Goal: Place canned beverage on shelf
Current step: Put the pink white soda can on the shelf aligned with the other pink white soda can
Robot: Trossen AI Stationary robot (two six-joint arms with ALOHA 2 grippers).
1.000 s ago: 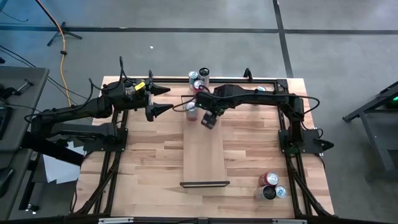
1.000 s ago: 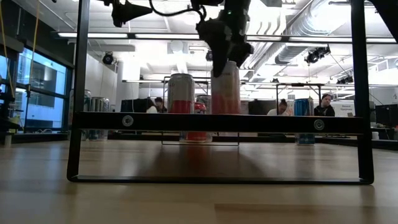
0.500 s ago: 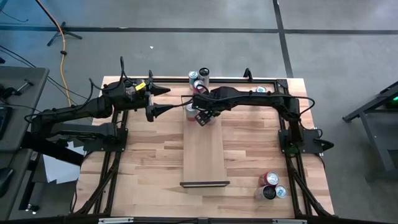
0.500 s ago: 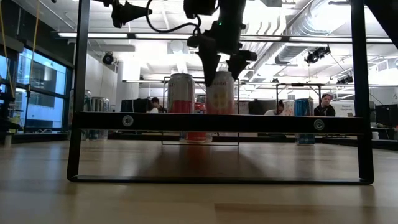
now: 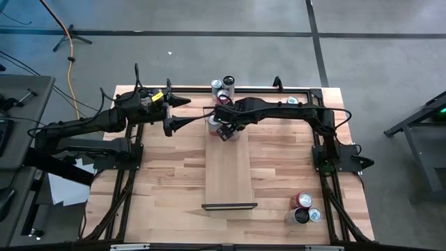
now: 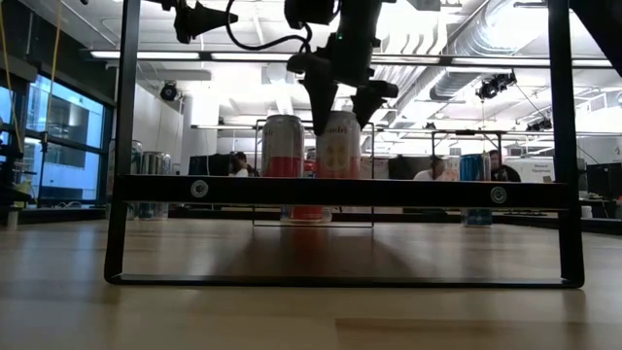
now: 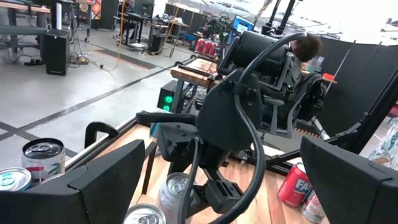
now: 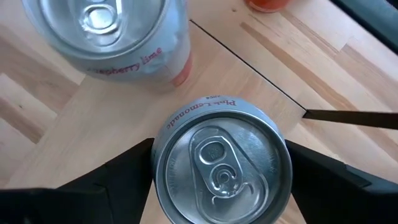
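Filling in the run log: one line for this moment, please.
right gripper: open, straddling can | can: upright on shelf, far end, beside second can | left gripper: open, waiting left of shelf

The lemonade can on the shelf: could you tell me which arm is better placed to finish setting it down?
The right: its gripper hangs open directly over the lemonade can on the shelf, while the left gripper waits beside the plank.

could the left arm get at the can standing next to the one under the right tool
Probably yes. The left tool hovers open just beside the shelf's far end, with the neighbouring can on that side. The right tool straddles the pink can close by, so room is tight.
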